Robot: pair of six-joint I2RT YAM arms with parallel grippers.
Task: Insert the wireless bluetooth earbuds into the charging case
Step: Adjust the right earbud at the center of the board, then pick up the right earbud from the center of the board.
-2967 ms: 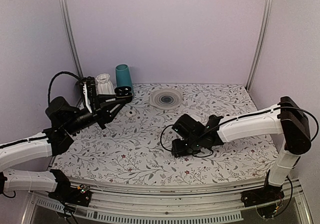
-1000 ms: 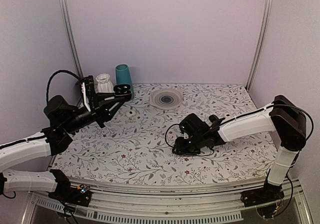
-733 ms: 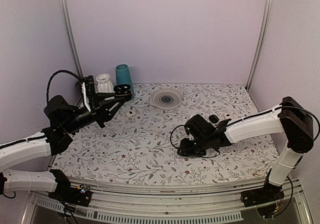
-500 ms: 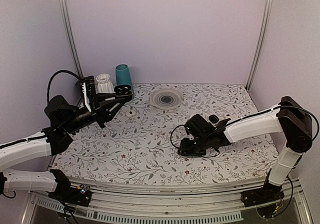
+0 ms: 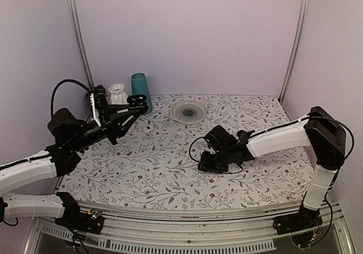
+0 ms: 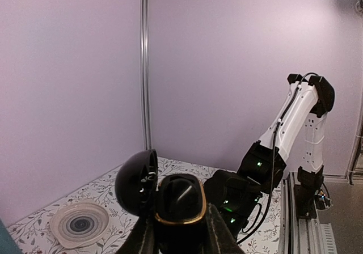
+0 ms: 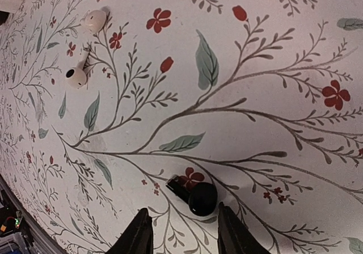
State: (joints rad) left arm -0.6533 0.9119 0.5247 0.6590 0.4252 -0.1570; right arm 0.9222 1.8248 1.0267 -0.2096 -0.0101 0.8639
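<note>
The right gripper [image 7: 184, 211] has its jaws spread with nothing between them. They straddle a black earbud [image 7: 195, 196] lying on its side on the floral surface [image 7: 272, 67], just ahead of the fingertips and, as far as the wrist view shows, untouched. In the inspector's judgement the spread is set for a pinch on this piece. It is small and rounded, so it may skid if one finger meets it first. Two small white pieces [image 7: 76, 75] lie well apart from it and appear to be no concern of the task.

The left gripper [image 6: 181, 220] has its jaws pinching the charging case [image 6: 180, 200] by the lower body. The lid [image 6: 137, 181] is hinged open, and the case is raised off the surface at the back left. It is evidently held there as a steady receptacle with the well exposed. Whether the well already holds an earbud cannot be told, and no second black earbud was located.

Further out, a teal cup [image 5: 140, 85] and a white ridged item [image 5: 118, 93] stand behind the left gripper. A clear round dish [image 5: 188, 111] sits at back centre.
</note>
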